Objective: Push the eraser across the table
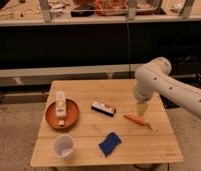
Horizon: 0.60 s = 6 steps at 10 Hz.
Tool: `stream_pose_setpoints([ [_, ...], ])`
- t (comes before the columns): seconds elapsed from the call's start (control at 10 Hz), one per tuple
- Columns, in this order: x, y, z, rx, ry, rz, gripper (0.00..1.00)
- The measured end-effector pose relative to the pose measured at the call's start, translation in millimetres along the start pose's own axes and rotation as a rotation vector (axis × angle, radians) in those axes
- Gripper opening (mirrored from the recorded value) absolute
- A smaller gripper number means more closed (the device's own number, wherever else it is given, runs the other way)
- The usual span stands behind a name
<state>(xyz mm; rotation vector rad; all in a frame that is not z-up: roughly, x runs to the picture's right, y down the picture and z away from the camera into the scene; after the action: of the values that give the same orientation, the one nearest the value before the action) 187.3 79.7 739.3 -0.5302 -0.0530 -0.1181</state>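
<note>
The eraser (pixel 103 108), a small block with a black base and a white top with a reddish mark, lies near the middle of the light wooden table (pixel 89 137). My gripper (pixel 142 110) hangs from the white arm at the right, above the table's right half. It is to the right of the eraser, apart from it, well above the carrot (pixel 136 119).
A white bottle (pixel 60 105) lies in an orange bowl (pixel 61 115) at the left. A white cup (pixel 63 146) stands at the front left. A blue folded cloth (pixel 110 143) lies at the front middle. A dark shelf unit stands behind the table.
</note>
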Motion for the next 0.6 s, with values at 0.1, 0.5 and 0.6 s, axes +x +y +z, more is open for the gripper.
stream_pose_setpoints([
  [0.1,-2.7,-3.3,4.9,-0.001,-0.005,-0.015,0.8],
  [0.5,-22.1,-12.8,24.9,-0.006,-0.029,-0.056,0.8],
  [0.6,-25.6,-15.3,30.8,-0.006,-0.036,-0.063,0.8],
])
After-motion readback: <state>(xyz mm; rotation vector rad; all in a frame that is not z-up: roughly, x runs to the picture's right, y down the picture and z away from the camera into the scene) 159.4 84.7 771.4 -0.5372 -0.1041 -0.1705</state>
